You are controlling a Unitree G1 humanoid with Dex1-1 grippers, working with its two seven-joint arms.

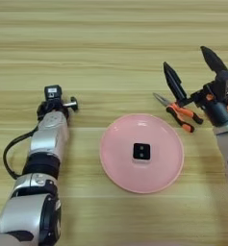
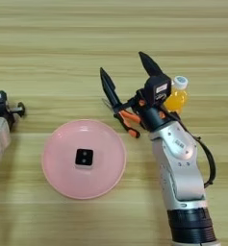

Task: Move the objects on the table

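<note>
My right gripper (image 2: 121, 61) is open, its two black fingers spread wide and pointing toward the far side of the table (image 1: 110, 43). It hovers high above the orange-handled pliers (image 2: 126, 118), which lie flat to the right of a pink plate (image 2: 62, 173); the arm's wrist hides part of the handles. A small orange drink bottle (image 2: 176, 97) with a white cap stands right behind the wrist. My left gripper (image 1: 54, 95) rests on the table at the left, well away from the plate.
A small black square block (image 1: 141, 152) lies in the middle of the pink plate (image 1: 118, 161). A black cable loops beside the left forearm (image 1: 9, 153). Bare wood stretches across the far half of the table.
</note>
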